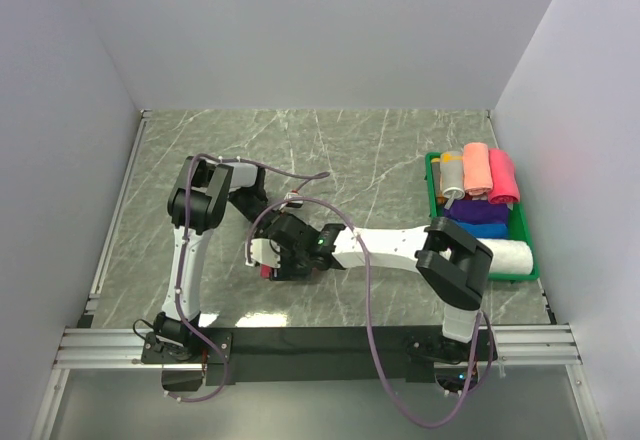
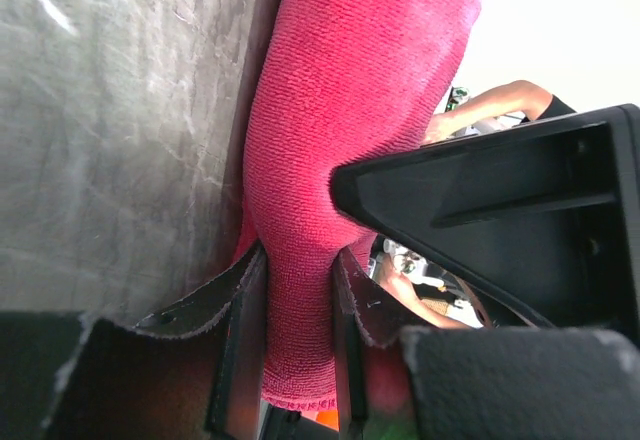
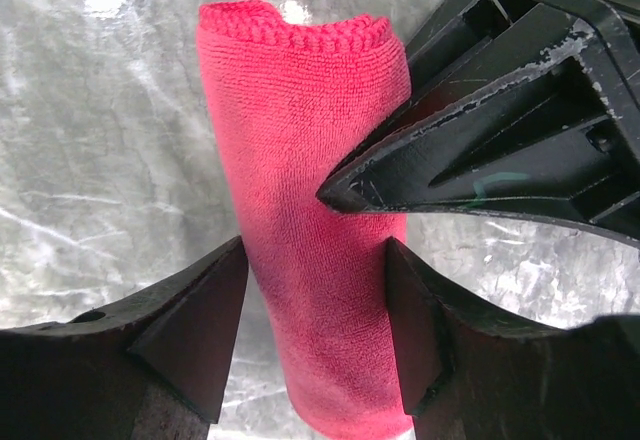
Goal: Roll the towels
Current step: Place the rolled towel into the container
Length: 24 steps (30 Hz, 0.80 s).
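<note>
The red towel (image 3: 300, 210) is rolled up like a sausage, near the middle of the table (image 1: 350, 150). The left gripper (image 2: 300, 260) pinches one end tight, I think so the roll cannot come undone. The right gripper (image 3: 315, 250) is closing on its middle, fingers on both sides. Other rolled towels (image 1: 478, 175) sit in the green tray (image 1: 431, 185), likely where this one goes.

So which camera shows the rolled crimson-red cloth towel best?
The right wrist view: the rolled crimson-red cloth towel shows nearly whole, top end included. The left wrist view crops it at the far end; the top view shows only a red sliver.
</note>
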Available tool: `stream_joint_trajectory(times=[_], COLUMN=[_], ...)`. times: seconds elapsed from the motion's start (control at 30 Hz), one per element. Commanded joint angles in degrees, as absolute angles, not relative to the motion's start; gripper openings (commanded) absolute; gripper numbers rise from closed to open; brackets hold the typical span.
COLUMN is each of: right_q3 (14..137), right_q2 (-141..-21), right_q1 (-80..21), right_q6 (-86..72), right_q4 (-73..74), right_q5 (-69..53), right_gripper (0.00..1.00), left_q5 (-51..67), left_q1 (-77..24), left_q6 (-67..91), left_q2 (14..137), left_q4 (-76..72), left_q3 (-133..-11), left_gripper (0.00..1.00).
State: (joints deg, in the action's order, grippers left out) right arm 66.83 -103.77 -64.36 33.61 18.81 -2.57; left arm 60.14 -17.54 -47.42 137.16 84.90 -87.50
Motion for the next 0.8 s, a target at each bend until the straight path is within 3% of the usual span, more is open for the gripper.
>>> stream_joint_trajectory(times=[0.0,0.17,0.23,0.37,0.47,0.6,0.77], right_q3=[64.86,63.37,62.41,61.17,61.17,62.58,64.77], right_q2=[-106.61,-108.46,-109.16,-108.99,-108.28,-107.67,-104.16], right_q1=[-64.69,-64.6,-64.6,-64.07,-63.9,-62.93,-60.04], right_q6=[33.22,32.87,32.96,32.7,32.26,32.34,32.43], right_q4=[18.63,17.05,16.79,17.75,18.89,22.06,25.92], right_q5=[-4.48,-3.69,-2.9,-2.55,-2.55,-4.04,-6.15], right_gripper=[0.62,0.54,0.48,0.13,0.0,0.0,0.0], left_q5=[52.38,53.09,53.87,53.61,52.83,48.44,45.62], left_q1=[-17.05,-16.61,-15.91,-13.89,-10.56,-4.59,2.8], left_q6=[-53.17,-53.88,-54.49,-55.19,-55.46,-56.07,-56.69], left_q2=[140.19,139.75,138.53,134.22,130.0,124.46,117.34], left_q4=[77.43,77.96,78.4,78.49,78.49,78.4,78.57], left_q3=[-87.8,-87.8,-87.37,-85.26,-83.32,-81.65,-81.39], left_gripper=[0.15,0.16,0.23,0.34,0.45,0.61,0.72])
